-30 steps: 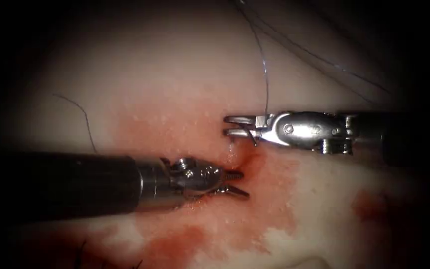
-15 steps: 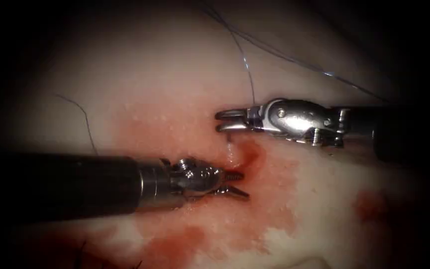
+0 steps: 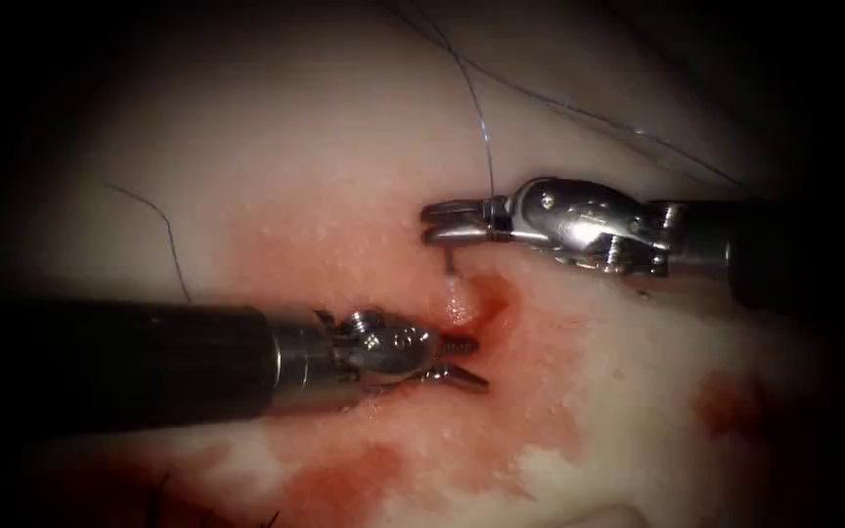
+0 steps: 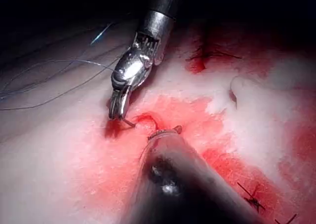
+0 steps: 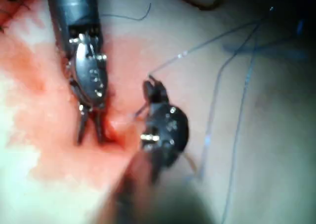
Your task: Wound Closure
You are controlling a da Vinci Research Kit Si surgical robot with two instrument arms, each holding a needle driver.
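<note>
Right pincer clenched on needle near one end, needle hanging below jaws, other end entering tissue just above red fluid at cut. Thread trails up from right pincer over tissue. Left pincer released, holds nothing, jaws spread beside cut, likely steadying the wound edge near needle.

Open tissue lies left of and above the cut, unobstructed apart from one loose thread end. The left hand blocks the lower-left approach, jaws parted just beside the cut. The right hand bars the upper right, clamped on the needle entering tissue. Thread crosses the space above.
</note>
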